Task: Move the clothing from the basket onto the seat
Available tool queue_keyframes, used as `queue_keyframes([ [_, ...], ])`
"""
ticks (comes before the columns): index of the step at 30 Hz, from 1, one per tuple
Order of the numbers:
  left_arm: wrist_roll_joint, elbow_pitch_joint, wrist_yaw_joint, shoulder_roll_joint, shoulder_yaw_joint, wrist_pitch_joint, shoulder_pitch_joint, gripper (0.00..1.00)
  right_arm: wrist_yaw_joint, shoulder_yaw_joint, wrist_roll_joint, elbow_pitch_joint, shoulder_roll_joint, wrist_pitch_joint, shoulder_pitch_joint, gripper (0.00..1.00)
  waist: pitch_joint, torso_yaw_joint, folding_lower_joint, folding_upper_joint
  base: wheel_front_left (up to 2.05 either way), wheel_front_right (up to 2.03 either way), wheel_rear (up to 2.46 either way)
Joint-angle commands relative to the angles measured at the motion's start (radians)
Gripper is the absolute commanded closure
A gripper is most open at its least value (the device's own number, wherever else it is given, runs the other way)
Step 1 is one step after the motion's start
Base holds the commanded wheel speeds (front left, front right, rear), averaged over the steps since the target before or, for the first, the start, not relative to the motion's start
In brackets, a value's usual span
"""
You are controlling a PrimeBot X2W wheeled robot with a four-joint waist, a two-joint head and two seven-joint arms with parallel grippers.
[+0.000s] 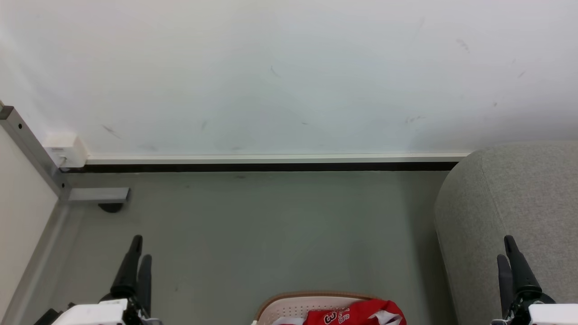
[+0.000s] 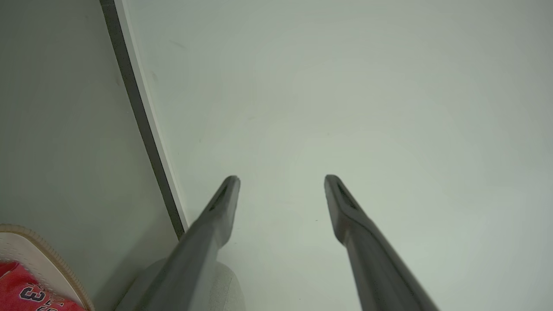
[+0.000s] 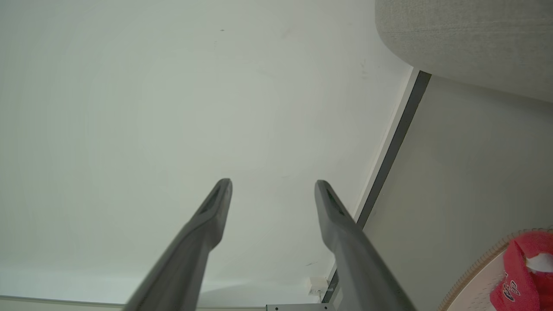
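Red clothing with white numbers lies in the white perforated basket, tan-rimmed, on the floor at the bottom middle of the head view. The big grey fabric seat rises at the right. My left gripper stands at the lower left, away from the basket. Its open fingers point at the wall in the left wrist view, gripper, with the basket rim and clothing at the lower left corner. My right gripper stands in front of the seat, open and empty, gripper; the seat, basket and clothing show there.
A white wall with a dark skirting strip closes the far side. A metal frame post with a foot and a pale panel stand at the left. Grey floor lies between the grippers and the wall.
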Motion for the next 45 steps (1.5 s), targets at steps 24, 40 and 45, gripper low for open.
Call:
queue_keyframes([
  [24,0.485,-0.072,-0.028,0.009,-0.038,-0.1,-0.014,0.0,-0.001,-0.058,-0.546,-0.007,0.052,-0.009,-0.018,0.0,-0.009,-0.011,0.0,0.0,0.0,0.0,0.0],
  [40,0.861,-0.048,-0.02,0.015,-0.065,-0.154,0.002,0.0,-0.001,-0.071,-0.984,0.069,0.09,-0.014,-0.032,0.0,-0.016,-0.021,0.0,0.0,0.0,0.0,0.0],
  [45,0.937,-0.045,-0.008,0.019,-0.078,-0.17,0.006,0.0,-0.001,-0.072,-1.069,0.084,0.103,-0.015,-0.034,0.0,-0.018,-0.024,0.0,0.0,0.0,0.0,0.0],
])
